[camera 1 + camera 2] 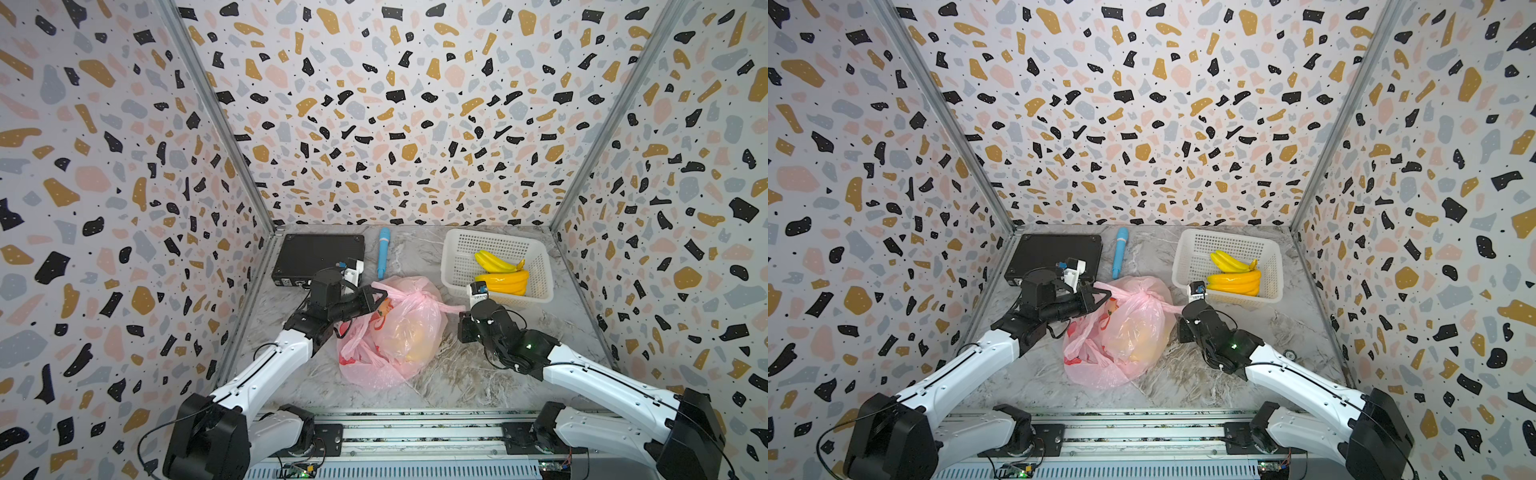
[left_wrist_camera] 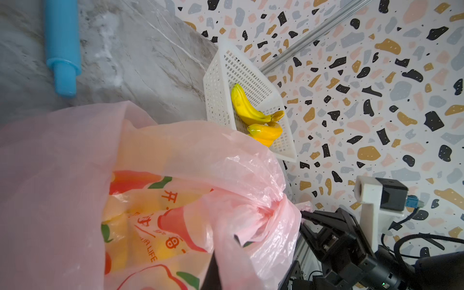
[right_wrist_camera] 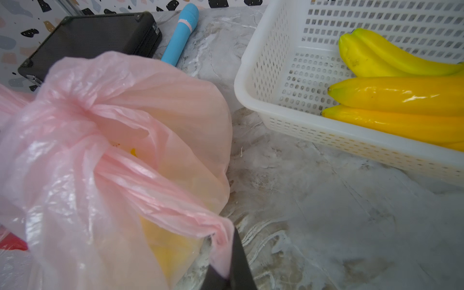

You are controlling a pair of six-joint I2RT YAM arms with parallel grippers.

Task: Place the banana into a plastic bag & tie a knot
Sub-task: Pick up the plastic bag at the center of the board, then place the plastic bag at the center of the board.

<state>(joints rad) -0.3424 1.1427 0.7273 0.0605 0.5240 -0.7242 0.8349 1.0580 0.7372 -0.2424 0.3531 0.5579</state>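
Pinching 1 handle apiece, 2 robot arms hold a pink plastic bag (image 1: 399,336) at the middle of the marble table (image 1: 457,374). A banana (image 1: 409,343) shows as a yellow blur through the film, its long axis too veiled to call. The left claw (image 1: 381,296) is pressed together on the left handle (image 1: 395,289); the right claw (image 3: 224,263) nips the right handle (image 3: 155,185), a twisted pink cord. Between them, at the bag's far top, the handles meet in a bunched knot (image 1: 420,297), so the 2 cords run in 1 line, left to right, with the knot roughly midway. Tightening it, by this look, calls for each claw to draw outward along that line, the left claw leftward and the right claw rightward; neither is plainly nearer the knot. At far right a white basket (image 1: 453,257) holds spare bananas (image 1: 503,282).
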